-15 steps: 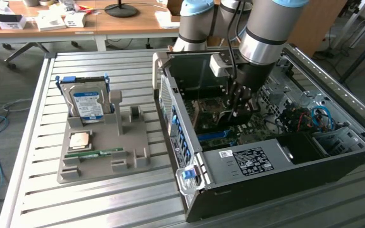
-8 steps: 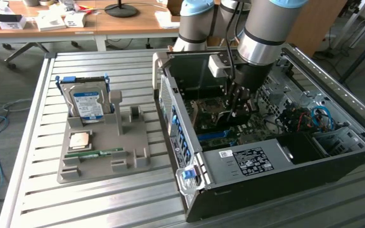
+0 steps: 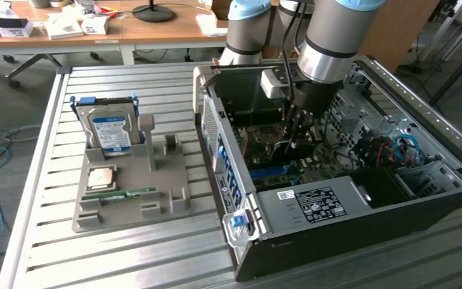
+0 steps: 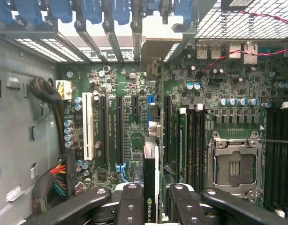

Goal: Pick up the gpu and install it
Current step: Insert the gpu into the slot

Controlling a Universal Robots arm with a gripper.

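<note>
Inside the open computer case (image 3: pixel 360 205), on the exterior view's right, the gripper (image 4: pixel 155 190) pinches the gpu (image 4: pixel 150 208) edge-on between its fingers (image 4: pixel 131 201). The card hangs straight below the hand over the motherboard (image 4: pixel 120 84), its long axis parallel to a black slot (image 4: pixel 165 126) just beside it. It doesn't look seated yet.

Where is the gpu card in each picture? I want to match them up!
Exterior view: the gpu is a thin dark strip under the gripper, inside the open computer case.
Wrist view: the gpu stands edge-on, clamped between the gripper's fingers, over the card slots.
Shared landmark: the green motherboard lies right beneath the card in both.
</note>
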